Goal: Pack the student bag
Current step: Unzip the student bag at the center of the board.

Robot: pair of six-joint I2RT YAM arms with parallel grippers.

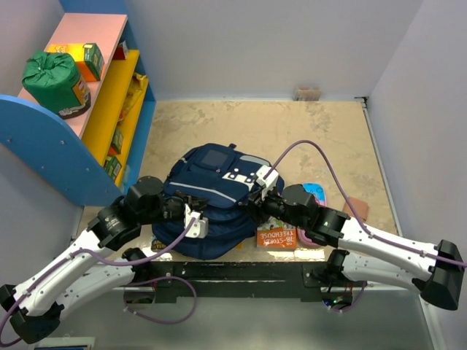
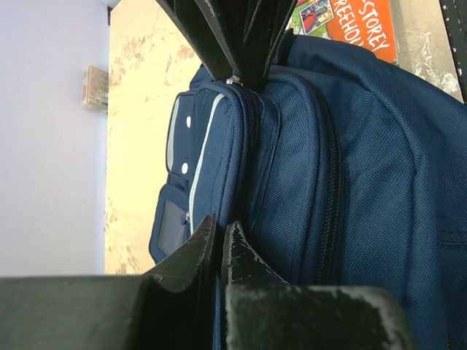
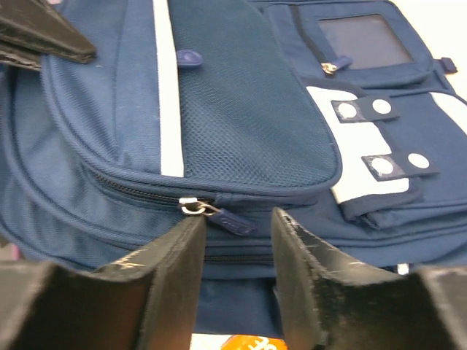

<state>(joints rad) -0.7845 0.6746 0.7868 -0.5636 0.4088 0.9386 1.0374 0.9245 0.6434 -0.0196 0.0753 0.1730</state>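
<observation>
The student bag (image 1: 211,197), a navy backpack with a grey stripe and white patches, lies flat in the middle of the table. My left gripper (image 1: 191,213) is at its near left side. In the left wrist view its fingers (image 2: 220,227) are shut, with a thin fold of the bag's fabric (image 2: 365,182) between them. My right gripper (image 1: 255,204) is at the bag's right side. Its jaws (image 3: 237,216) are open on either side of a blue zipper pull (image 3: 226,219), which lies close to the left finger. The zipper is closed.
An orange book (image 1: 277,237) lies partly under the bag's right edge, beside a pink item (image 1: 317,193) and a brown one (image 1: 357,208). A blue and yellow shelf (image 1: 109,109) on the left holds a green sack (image 1: 51,76). A small box (image 1: 307,92) stands at the far wall.
</observation>
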